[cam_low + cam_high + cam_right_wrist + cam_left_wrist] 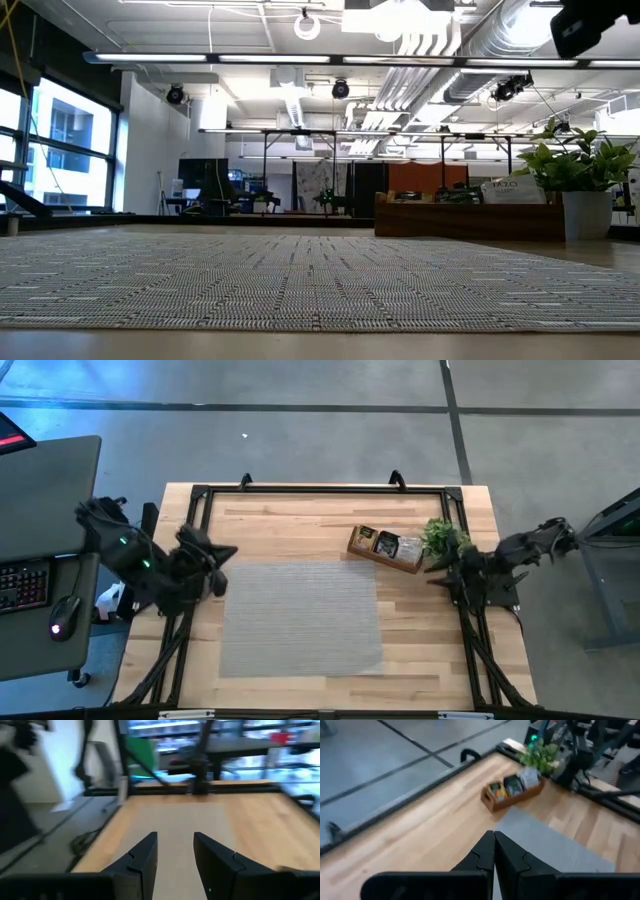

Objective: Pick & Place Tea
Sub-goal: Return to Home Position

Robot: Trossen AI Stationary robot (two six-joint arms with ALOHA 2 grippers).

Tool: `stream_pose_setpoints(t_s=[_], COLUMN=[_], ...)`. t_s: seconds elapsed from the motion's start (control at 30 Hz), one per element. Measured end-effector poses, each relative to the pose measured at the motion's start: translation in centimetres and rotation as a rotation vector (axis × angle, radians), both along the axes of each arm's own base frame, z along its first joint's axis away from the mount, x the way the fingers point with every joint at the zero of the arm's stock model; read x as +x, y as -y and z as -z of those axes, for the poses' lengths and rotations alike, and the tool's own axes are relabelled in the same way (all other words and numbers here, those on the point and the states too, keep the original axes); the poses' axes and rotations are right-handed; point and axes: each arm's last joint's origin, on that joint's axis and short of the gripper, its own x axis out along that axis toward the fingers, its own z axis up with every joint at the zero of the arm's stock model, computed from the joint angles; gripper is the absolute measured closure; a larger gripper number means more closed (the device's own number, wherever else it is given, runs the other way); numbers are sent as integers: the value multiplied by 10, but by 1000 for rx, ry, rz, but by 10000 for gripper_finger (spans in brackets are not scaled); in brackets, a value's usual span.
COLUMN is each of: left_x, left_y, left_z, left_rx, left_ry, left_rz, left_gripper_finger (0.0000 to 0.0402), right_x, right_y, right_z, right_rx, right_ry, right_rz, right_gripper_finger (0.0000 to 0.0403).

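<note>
Plant (443, 537) by tray (353, 547) of tea (388, 544); left end effector (494, 834) closed, right end effector (175, 836) spread

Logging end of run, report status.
Left gripper shut, empty, left side of table. Right gripper open, empty, beside plant. Tea sachets in wooden tray. No obstruction seen.

High camera: overhead, straight down, far enough to take in the whole table (300, 520) and mat (300, 615). Low camera: at tabletop height, down on the mat, facing level across it into the room; tray (450, 220) and plant (575, 165) at right. Left wrist camera: past left gripper (494, 851), angled down across the table toward tray and plant. Right wrist camera: past right gripper (175, 837), low over the mat toward the table's left side. Mat shows in all four.
</note>
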Motion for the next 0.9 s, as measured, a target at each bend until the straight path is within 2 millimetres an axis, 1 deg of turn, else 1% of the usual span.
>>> stream_pose_setpoints(t_s=[0.1, 0.2, 0.27, 0.37, 0.47, 0.57, 0.67, 0.83, 0.9], left_x=[-1, -9, -15, -25, -30, -29, -23, -14, -14], left_y=[-1, -10, -15, -23, -29, -27, -20, -7, -6], left_z=[33, 57, 71, 87, 102, 119, 134, 157, 164], left_rx=[-15, -20, -49, -79, -43, 7, 53, 128, 189], left_ry=[43, 129, 164, 209, 223, 231, 277, 481, 522], left_rz=[-1, -35, -37, -38, -15, 77, 227, 493, 539], left_gripper_finger=[399, 399, 399, 399, 399, 399, 399, 399, 399], right_x=[2, -1, -4, -11, -13, -7, 2, 12, 13], right_y=[-3, -2, -1, 3, 4, 2, -3, -10, -10], right_z=[14, 18, 18, 16, 16, 21, 36, 56, 57], right_rx=[8, -39, -73, -70, -51, -23, -30, -53, -92], right_ry=[24, 80, 127, 192, 210, 203, 210, 307, 353], right_rz=[-71, -92, -97, -94, -78, -53, -54, -102, -94], right_gripper_finger=[279, 279, 279, 279, 279, 279, 279, 279, 279])
